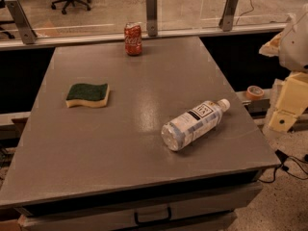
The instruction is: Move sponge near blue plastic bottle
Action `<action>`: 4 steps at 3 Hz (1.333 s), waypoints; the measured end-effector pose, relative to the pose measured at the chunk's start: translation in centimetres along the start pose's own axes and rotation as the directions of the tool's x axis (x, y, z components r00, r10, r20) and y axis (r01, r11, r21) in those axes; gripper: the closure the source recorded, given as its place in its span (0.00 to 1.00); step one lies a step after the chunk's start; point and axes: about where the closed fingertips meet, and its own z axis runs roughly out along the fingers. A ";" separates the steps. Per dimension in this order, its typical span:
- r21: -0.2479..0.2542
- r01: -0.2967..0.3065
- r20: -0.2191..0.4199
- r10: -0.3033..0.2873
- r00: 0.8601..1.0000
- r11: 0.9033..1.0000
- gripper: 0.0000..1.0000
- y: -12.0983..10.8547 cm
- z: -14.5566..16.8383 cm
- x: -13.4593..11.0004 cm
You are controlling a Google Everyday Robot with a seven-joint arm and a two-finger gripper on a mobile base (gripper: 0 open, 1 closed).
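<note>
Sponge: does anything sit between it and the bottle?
Nothing visible does. The sponge lies left, the bottle on its side to the right and nearer, with bare table between. The can stands at the far edge, off that line. The gripper is at the view's right edge, beyond the table.

Bare worktop (144, 143) lies open between sponge (87, 95) and blue plastic bottle (195, 124); the red can (133, 39) stands well back; the claw (284, 113) hangs beyond the right edge
</note>
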 end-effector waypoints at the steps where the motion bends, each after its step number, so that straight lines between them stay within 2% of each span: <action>1: 0.000 0.000 0.000 0.000 1.000 1.000 0.00 0.0 0.0 0.0; 2: -0.002 0.065 0.040 -0.065 0.997 0.998 0.00 -0.4 0.9 -3.1; 3: -0.017 0.172 0.139 -0.168 0.976 0.985 0.00 -0.3 3.6 -9.9; 4: 0.016 0.262 0.250 -0.258 0.933 0.965 0.00 0.3 5.3 -18.6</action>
